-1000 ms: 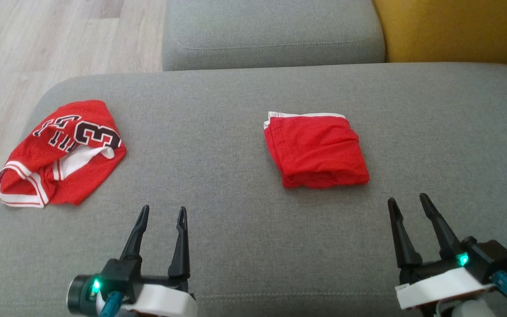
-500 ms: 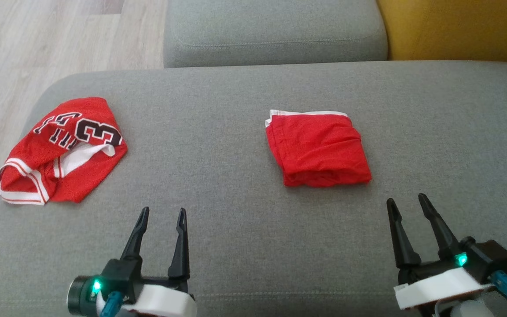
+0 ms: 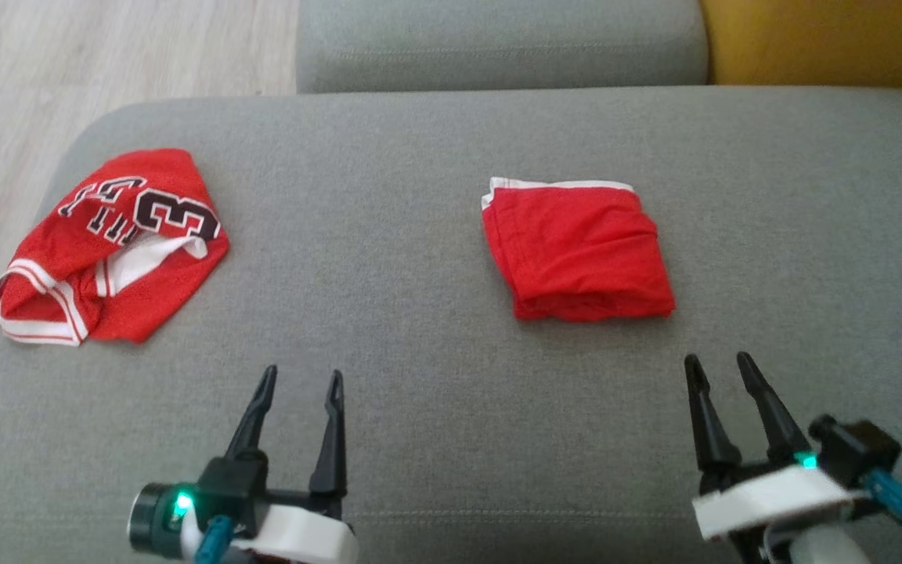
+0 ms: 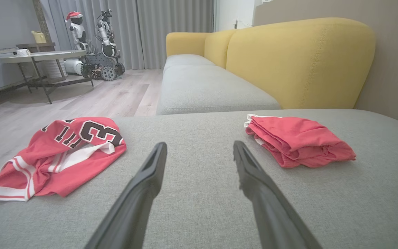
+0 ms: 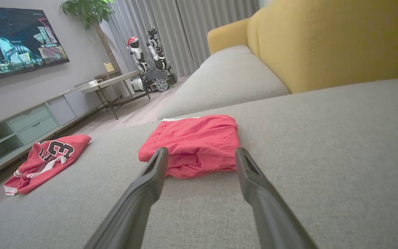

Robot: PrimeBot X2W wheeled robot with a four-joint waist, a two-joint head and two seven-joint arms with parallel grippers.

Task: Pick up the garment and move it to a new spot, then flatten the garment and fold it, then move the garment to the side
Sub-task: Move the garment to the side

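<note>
The folded red cloth garment with a white band (image 3: pixel 576 251) is laid near the middle of the grey fabric sofa cushion (image 3: pixel 420 439), just beyond the right gripper (image 3: pixel 716 357); this one and the left gripper (image 3: pixel 302 372) are both held wide and empty. The garment is judged light, soft and limp, so all layers should be pinched together at the near folded edge.

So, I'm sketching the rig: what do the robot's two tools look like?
Left tool and right tool match: two long, tapering black fingers on a black block with a green light, a white wrist collar, and a blue cable plug.
</note>
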